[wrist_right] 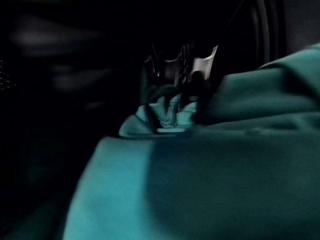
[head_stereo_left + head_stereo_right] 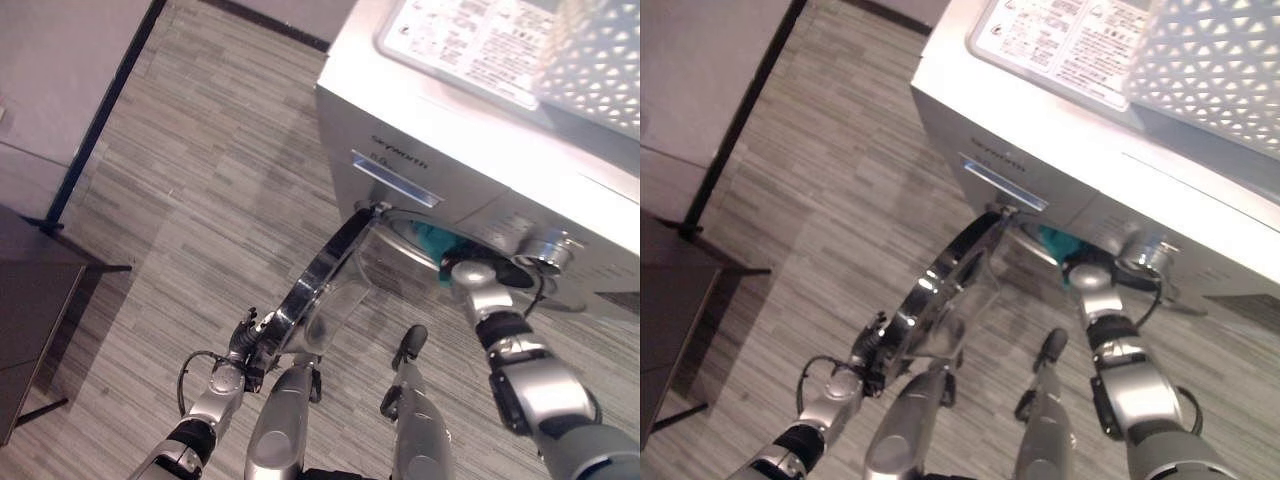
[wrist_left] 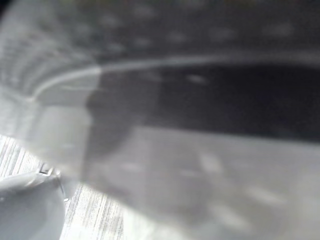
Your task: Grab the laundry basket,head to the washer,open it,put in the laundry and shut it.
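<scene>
Reaching into the washer [image 2: 480,150] drum, right hand [image 1: 175,70] grips teal laundry [image 1: 210,180]. Left hand [image 2: 245,355] at open door [image 2: 320,285] edge; grip indeterminate. Basket [image 2: 1210,60] sits atop washer.

Both eye views looked steeply down from the head, sharing the washer [image 2: 480,150], its open door [image 2: 940,290] and the floor [image 2: 200,200]. Left wrist view sat pressed near the door; right wrist view faced teal cloth [image 1: 210,175] close up.
</scene>
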Available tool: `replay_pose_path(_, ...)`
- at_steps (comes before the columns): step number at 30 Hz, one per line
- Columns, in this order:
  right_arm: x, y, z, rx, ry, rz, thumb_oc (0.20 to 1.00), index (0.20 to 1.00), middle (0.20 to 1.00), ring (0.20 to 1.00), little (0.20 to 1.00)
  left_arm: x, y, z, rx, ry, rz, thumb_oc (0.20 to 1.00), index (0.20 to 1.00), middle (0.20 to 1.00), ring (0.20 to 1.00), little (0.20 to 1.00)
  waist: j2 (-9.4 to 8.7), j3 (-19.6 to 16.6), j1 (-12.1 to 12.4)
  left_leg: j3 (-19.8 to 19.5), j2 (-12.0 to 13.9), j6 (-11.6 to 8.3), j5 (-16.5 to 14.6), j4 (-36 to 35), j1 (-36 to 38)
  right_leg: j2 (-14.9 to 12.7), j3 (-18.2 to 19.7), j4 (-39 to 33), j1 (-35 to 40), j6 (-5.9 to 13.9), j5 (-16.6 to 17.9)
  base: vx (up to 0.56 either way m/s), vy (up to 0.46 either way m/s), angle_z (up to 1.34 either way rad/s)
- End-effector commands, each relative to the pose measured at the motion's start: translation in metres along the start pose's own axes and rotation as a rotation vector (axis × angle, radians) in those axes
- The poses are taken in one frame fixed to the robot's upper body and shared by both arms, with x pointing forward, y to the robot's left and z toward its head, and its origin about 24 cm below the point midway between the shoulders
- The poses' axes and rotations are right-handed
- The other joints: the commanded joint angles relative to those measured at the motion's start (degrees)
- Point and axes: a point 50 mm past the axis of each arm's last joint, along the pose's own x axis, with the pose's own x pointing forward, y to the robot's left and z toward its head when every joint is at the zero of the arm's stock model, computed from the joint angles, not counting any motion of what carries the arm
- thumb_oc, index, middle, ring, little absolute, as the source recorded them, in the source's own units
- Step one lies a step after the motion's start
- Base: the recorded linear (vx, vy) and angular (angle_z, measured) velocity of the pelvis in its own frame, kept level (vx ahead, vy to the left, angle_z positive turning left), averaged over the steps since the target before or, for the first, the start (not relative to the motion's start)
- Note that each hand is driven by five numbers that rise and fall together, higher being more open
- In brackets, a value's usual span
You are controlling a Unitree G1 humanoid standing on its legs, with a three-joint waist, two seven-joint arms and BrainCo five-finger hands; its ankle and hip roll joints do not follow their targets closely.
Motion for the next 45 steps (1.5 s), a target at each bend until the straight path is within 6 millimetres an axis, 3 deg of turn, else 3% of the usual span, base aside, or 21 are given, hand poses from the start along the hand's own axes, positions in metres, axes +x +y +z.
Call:
replay_pose_path(1,0.041,-0.066,0.073,0.117,-0.148,-0.278,0.200,0.200,0.200,0.200,0.200,-0.006,-0.020,-0.002,0.053,-0.026,-0.082,1.000,1.000,1.000,1.000,1.000,3.05,0.09,2.76,-0.29,-3.05,0.70,-1.01,-0.19,-3.17,-2.13,1.94,10.22,1.93,2.89,-12.59,-0.05,-0.055,0.10)
replay_pose_path(3,0.052,-0.102,0.093,0.087,-0.182,-0.399,0.200,0.200,0.200,0.200,0.200,-0.006,-0.013,-0.001,0.065,-0.033,-0.075,1.000,1.000,1.000,1.000,1.000,3.89,0.75,3.68,-0.60,-3.14,0.44,-0.82,0.71,-5.02,-2.27,1.67,11.14,0.38,2.74,-13.11,-0.06,-0.036,0.20)
replay_pose_path(7,0.052,-0.143,0.145,-0.150,-0.426,-0.556,0.200,0.200,0.200,0.200,0.200,-0.007,-0.001,0.004,0.049,-0.060,-0.042,1.000,1.000,1.000,1.000,1.000,4.22,1.37,4.16,-0.71,-3.02,-0.08,0.16,1.14,-8.22,-2.24,1.39,13.69,-3.52,2.48,-14.00,-0.05,-0.035,0.24)
replay_pose_path(8,0.051,-0.150,0.158,-0.227,-0.472,-0.580,0.200,0.200,0.200,0.200,0.200,-0.007,0.001,0.004,0.044,-0.060,-0.033,1.000,1.000,1.000,1.000,1.000,4.11,1.45,4.13,-0.73,-2.92,-0.18,0.49,1.07,-9.00,-2.26,1.35,14.59,-4.67,2.39,-14.17,-0.03,-0.043,0.16)
replay_pose_path(9,0.053,-0.157,0.156,-0.399,-0.491,-0.599,0.200,0.200,0.200,0.200,0.200,-0.007,0.004,0.004,0.055,-0.059,-0.029,1.000,1.000,1.000,1.000,1.000,3.67,1.41,4.35,-0.75,-2.90,-0.22,0.75,0.88,-9.23,-2.23,1.26,14.96,-5.14,2.34,-14.29,-0.03,-0.042,0.09)
replay_pose_path(10,0.054,-0.156,0.158,-0.523,-0.514,-0.575,0.501,0.501,0.501,0.501,0.501,-0.006,0.007,0.002,0.055,-0.053,-0.023,1.000,1.000,1.000,1.000,1.000,3.30,1.33,4.18,-0.70,-2.69,-0.29,0.96,0.67,-9.47,-2.16,1.19,15.28,-5.74,2.24,-14.35,0.00,0.000,0.00)
replay_pose_path(11,0.054,-0.156,0.160,-0.525,-0.518,-0.574,0.501,0.501,0.501,0.501,0.501,-0.006,0.006,0.002,0.052,-0.054,-0.023,1.000,1.000,1.000,1.000,1.000,3.39,1.32,4.05,-0.70,-2.69,-0.30,0.98,0.65,-9.54,-2.17,1.21,15.34,-5.85,2.23,-14.38,-0.02,-0.032,0.10)
replay_pose_path(12,0.057,-0.148,0.159,-0.588,-0.496,-0.482,1.000,1.000,1.000,1.000,1.000,-0.006,0.011,0.002,0.045,-0.050,-0.010,1.000,1.000,1.000,1.000,1.000,2.71,1.24,3.70,-0.49,-2.38,-0.41,1.26,0.15,-9.78,-2.01,0.98,15.23,-6.41,2.20,-14.19,-0.01,-0.038,0.11)
replay_pose_path(16,0.056,-0.119,0.153,-0.506,-0.447,-0.371,1.000,1.000,1.000,1.000,1.000,-0.005,0.014,0.003,0.051,-0.053,-0.010,1.000,1.000,1.000,1.000,1.000,2.08,1.39,3.01,-0.56,-2.09,-0.48,1.58,-0.52,-9.00,-1.47,0.42,14.11,-5.23,1.96,-14.00,0.00,-0.044,0.04)
replay_pose_path(21,0.053,-0.076,0.113,-0.523,-0.342,-0.135,1.000,1.000,1.000,1.000,1.000,-0.006,0.013,0.010,0.026,-0.086,-0.019,1.000,1.000,1.000,1.000,1.000,2.23,2.10,2.91,-0.70,-1.94,-0.61,1.69,-0.60,-8.28,-1.24,-0.43,13.69,-4.10,1.63,-14.08,0.00,-0.017,0.03)
replay_pose_path(23,0.049,-0.060,0.109,-0.525,-0.345,-0.050,1.000,1.000,1.000,1.000,1.000,-0.005,0.015,0.014,0.020,-0.098,-0.021,1.000,1.000,1.000,1.000,1.000,2.21,2.43,2.93,-0.69,-1.88,-0.62,1.53,-0.17,-8.23,-1.23,-0.58,13.85,-3.96,1.50,-14.12,0.00,0.000,0.00)
replay_pose_path(25,0.046,-0.051,0.091,-0.552,-0.316,0.000,1.000,1.000,1.000,1.000,1.000,-0.006,0.010,0.013,0.024,-0.098,-0.040,1.000,1.000,1.000,1.000,1.000,2.50,2.61,3.25,-0.83,-1.91,-0.58,1.50,0.22,-8.24,-1.33,-0.95,13.92,-3.69,1.48,-14.07,0.00,0.000,0.00)
replay_pose_path(28,0.041,-0.040,0.083,-0.532,-0.315,0.035,1.000,1.000,1.000,1.000,1.000,-0.007,0.009,0.012,0.027,-0.099,-0.043,1.000,1.000,1.000,1.000,1.000,2.79,2.64,3.51,-0.91,-1.96,-0.58,1.55,0.18,-7.98,-1.29,-1.13,13.70,-3.39,1.55,-14.04,0.00,0.004,0.03)
replay_pose_path(33,-0.006,0.026,0.051,-0.474,-0.435,0.218,1.000,1.000,1.000,1.000,1.000,-0.006,0.008,0.003,0.006,-0.059,0.003,1.000,1.000,1.000,1.000,1.000,2.24,2.77,2.54,-0.20,-1.63,-0.45,1.56,-0.25,-7.08,-1.01,-1.02,13.37,-2.68,1.42,-14.07,0.00,0.014,0.04)
replay_pose_path(35,-0.016,0.034,0.042,-0.477,-0.449,0.253,1.000,1.000,1.000,1.000,1.000,-0.007,0.008,0.001,0.004,-0.049,0.013,1.000,1.000,1.000,1.000,1.000,1.97,2.76,2.22,-0.14,-1.57,-0.41,1.49,-0.23,-6.83,-0.99,-0.99,13.37,-2.46,1.37,-14.10,0.00,0.000,0.00)
replay_pose_path(36,-0.038,0.051,0.018,-0.467,-0.433,0.337,1.000,1.000,1.000,1.000,1.000,-0.007,0.008,-0.003,0.000,-0.034,0.033,1.000,1.000,1.000,1.000,1.000,1.36,2.77,1.47,-0.06,-1.32,-0.35,1.32,-0.24,-6.34,-0.80,-1.03,13.29,-1.82,1.29,-14.15,0.00,0.000,0.00)
replay_pose_path(40,-0.080,0.067,-0.045,-0.510,-0.330,0.516,1.000,1.000,1.000,1.000,1.000,-0.007,0.014,-0.013,0.001,0.016,0.090,1.000,1.000,1.000,1.000,1.000,-0.27,1.90,0.18,-0.07,-0.77,-0.46,1.12,-0.47,-4.73,-0.33,-1.42,12.25,0.27,1.11,-14.12,0.00,-0.029,-0.03)
replay_pose_path(45,-0.136,0.060,-0.126,-0.587,-0.161,0.747,1.000,1.000,1.000,1.000,1.000,-0.016,0.034,-0.034,0.058,0.099,0.183,1.000,1.000,1.000,1.000,1.000,-2.57,-0.95,-1.24,-0.44,0.15,-0.62,0.61,-1.28,-0.33,0.78,-1.87,10.40,5.29,0.70,-14.90,0.05,-0.070,-0.01)
